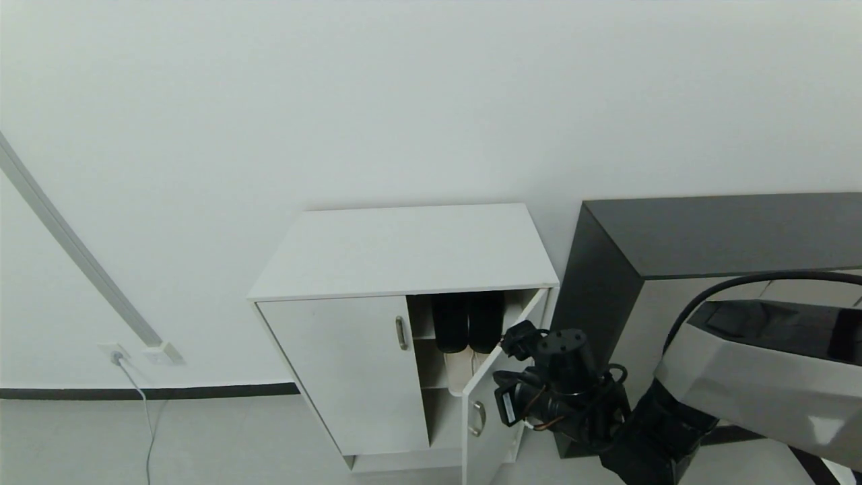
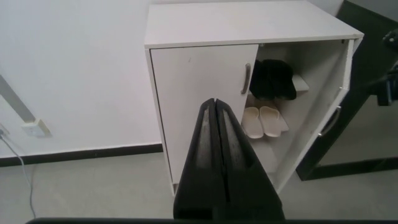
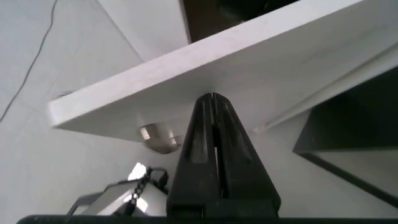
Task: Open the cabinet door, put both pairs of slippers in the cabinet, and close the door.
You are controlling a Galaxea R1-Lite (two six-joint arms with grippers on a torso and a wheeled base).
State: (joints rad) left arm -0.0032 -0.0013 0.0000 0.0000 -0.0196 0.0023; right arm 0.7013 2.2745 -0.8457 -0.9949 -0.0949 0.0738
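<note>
Left pincer fully closed, right pincer fully closed

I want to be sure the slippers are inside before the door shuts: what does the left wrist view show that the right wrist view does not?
Only the left wrist view: the shut left hand, the black slippers on the upper shelf, the white slippers side by side on the shelf below, and the closed left door. Only the right wrist view: the shut right hand, its tip up against the open right door. Both share the open right door and that door's metal handle.
</note>
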